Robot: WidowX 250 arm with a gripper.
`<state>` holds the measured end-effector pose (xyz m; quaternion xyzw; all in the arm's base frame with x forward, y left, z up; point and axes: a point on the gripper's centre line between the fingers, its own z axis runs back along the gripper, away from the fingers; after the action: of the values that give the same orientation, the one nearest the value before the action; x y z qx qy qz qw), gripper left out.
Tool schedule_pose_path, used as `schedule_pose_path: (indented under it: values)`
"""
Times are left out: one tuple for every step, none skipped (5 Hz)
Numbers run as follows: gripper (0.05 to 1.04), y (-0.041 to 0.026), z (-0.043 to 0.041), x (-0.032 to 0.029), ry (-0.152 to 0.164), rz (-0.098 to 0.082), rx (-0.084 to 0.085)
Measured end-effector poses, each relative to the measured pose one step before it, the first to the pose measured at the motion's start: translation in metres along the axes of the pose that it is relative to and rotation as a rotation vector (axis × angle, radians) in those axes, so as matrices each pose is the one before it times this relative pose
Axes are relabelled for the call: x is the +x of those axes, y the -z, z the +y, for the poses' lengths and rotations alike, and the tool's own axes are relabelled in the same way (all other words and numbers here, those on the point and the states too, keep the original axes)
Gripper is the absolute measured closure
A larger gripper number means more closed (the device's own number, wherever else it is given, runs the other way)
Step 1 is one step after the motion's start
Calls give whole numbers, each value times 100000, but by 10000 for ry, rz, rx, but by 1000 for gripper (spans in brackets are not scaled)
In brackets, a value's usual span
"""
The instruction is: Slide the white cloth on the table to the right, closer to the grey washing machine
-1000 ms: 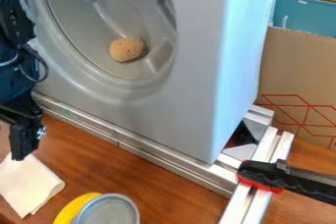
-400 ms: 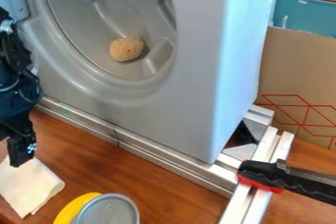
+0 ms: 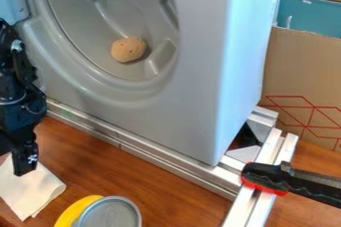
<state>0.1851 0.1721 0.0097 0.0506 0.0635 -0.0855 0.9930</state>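
"Where's the end effector (image 3: 25, 164)?"

"At the left edge, its lower tip over or against a pale folded cloth (image 3: 33, 191). I can't tell whether they touch."

"Is it wide, narrow or holding something?"

"I can't tell from here."

"And the cloth?"

"It lies on the wooden table (image 3: 180, 186), at the lower left. A round grey lid (image 3: 110, 216) and a yellow ring (image 3: 77, 211) are to its right, partly overlapping in view."

"What's behind?"

"A metal rail (image 3: 146, 154), then a big grey housing (image 3: 196, 81) with a brown lump (image 3: 128, 49) in its round hollow."
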Motion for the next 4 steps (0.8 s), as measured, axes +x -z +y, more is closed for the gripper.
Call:
schedule_pose_path:
  values:
    - [84, 1832, 514, -225, 14, 403, -404]
    - [84, 1007, 86, -93, 103, 465, -322]
    - [84, 236, -439, -517, -91, 336, -123]
    - [84, 869, -445, 638, -96, 50, -94]
